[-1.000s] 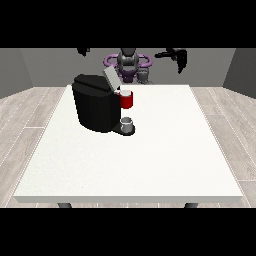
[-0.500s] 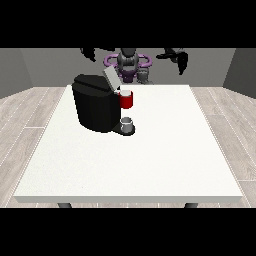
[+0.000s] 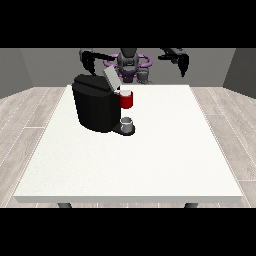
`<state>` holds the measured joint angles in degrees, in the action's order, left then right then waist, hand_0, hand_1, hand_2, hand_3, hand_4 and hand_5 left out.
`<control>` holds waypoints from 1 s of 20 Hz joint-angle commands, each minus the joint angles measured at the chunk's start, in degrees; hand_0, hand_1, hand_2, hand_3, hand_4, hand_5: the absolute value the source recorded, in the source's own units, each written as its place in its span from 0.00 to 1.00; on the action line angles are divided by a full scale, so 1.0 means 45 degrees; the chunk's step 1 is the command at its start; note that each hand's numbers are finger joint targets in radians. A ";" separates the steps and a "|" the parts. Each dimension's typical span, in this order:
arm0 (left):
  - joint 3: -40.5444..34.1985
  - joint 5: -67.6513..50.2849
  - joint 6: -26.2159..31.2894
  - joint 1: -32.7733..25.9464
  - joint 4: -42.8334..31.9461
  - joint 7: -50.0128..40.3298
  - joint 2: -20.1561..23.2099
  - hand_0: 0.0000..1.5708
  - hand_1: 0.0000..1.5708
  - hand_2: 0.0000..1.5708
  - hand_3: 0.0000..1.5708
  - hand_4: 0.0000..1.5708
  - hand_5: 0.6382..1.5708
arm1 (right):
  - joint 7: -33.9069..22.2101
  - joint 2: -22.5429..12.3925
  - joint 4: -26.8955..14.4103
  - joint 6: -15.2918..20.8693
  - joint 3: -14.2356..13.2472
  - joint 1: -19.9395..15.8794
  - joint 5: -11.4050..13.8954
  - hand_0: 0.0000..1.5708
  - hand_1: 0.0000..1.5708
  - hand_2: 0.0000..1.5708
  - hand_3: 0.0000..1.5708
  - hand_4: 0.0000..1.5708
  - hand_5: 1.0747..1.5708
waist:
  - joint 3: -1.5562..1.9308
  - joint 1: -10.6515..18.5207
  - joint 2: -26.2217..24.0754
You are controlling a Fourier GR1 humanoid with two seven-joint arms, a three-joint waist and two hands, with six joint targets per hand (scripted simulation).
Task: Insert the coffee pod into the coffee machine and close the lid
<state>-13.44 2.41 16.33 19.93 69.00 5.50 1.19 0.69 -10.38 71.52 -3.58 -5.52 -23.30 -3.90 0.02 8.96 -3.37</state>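
Both hands (image 3: 89, 59) (image 3: 182, 62) lower since before, fingers indistinct.

Coffee machine (image 3: 97, 107) stands on table (image 3: 150, 160), left.

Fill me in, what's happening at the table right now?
Nothing is being handled yet. The black coffee machine stands on the white table with its grey lid raised, a red holder at its front and a small grey cup beneath. Both black hands, at the view's left and right, hang above the far edge.

Bare grey-walled room (image 3: 30, 70), wood-plank floor (image 3: 25, 120)
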 commanded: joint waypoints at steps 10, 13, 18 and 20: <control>0.0596 -0.0422 -0.0764 -0.0921 0.1862 -0.0499 0.0347 0.00 0.00 0.00 0.00 0.00 1.00 | 0.0405 0.0452 -0.1648 0.0199 0.0573 -0.1882 0.1102 0.00 0.00 0.00 0.00 0.00 1.00 | -0.0004 -0.0532 0.1062; 0.0732 -0.0654 -0.0601 -0.0964 0.2467 -0.0471 0.0418 0.00 0.00 0.00 0.00 0.00 1.00 | 0.0960 0.0366 -0.2442 0.0341 0.0035 -0.2476 0.0941 0.00 0.00 0.00 0.00 0.00 1.00 | -0.0003 -0.0095 0.1466; 0.0475 -0.0955 -0.0282 -0.1995 0.2117 0.0098 0.0774 0.00 0.00 0.00 0.00 0.00 1.00 | 0.0038 0.0066 -0.2204 -0.0351 0.0154 -0.2499 0.0801 0.00 0.00 0.00 0.00 0.00 1.00 | -0.0006 -0.0485 0.1102; 0.0469 -0.0792 -0.0935 -0.1098 0.2542 -0.0809 0.0876 0.00 0.00 0.00 0.00 0.00 1.00 | 0.1084 0.0701 -0.2579 0.0176 0.0411 -0.2582 0.1177 0.00 0.00 0.00 0.00 0.00 1.00 | -0.0003 -0.0343 0.1476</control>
<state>-10.49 -0.95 13.29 13.72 80.07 3.18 3.72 4.89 -9.63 61.65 -3.87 -5.14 -34.18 0.22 -0.23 7.46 2.04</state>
